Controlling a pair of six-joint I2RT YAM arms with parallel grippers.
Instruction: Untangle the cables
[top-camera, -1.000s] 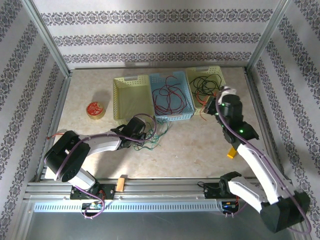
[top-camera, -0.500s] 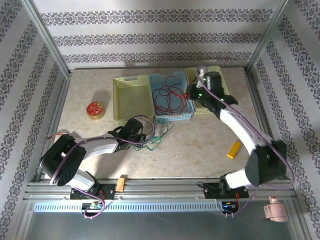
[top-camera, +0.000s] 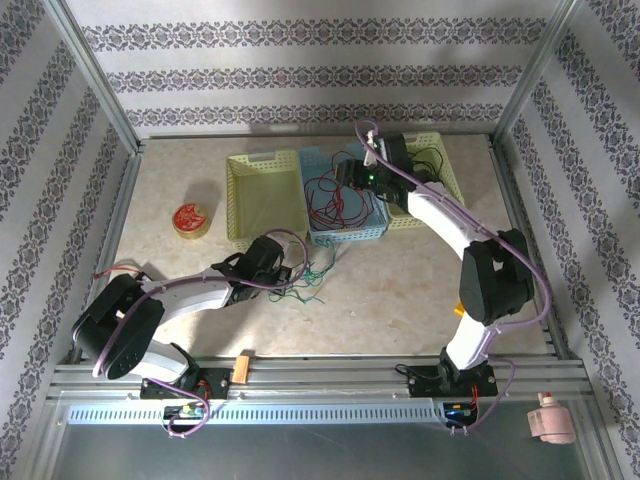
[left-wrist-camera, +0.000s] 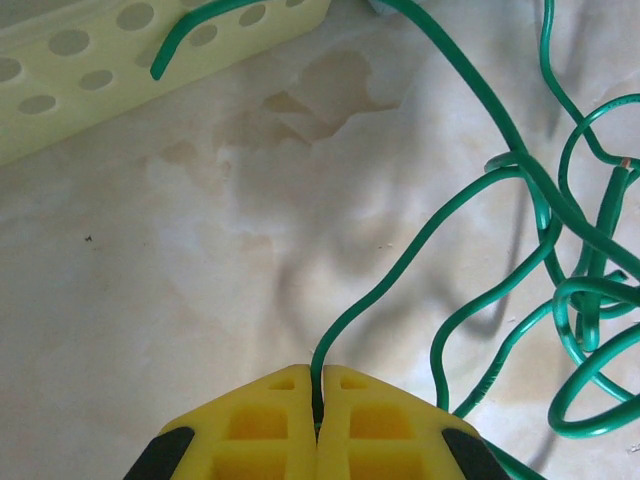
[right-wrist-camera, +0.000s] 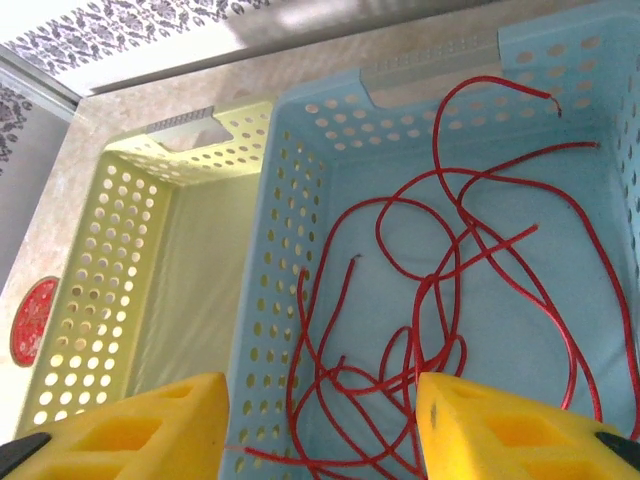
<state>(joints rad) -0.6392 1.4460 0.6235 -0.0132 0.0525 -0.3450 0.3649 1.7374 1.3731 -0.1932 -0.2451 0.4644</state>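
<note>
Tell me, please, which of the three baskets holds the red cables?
The light blue middle basket holds the red cables; the yellow basket left of it has no cables, and the right-hand basket holds black cables.

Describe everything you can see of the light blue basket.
The light blue basket is a rectangular, plastic-looking tub. Its walls are perforated with round holes, and a handle slot is cut in the far wall. It stands upright on the table, closely flanked by yellow baskets of the same shape. Loose red cables lie looped on its floor. The right hand hovers above it, open, holding nothing.
</note>
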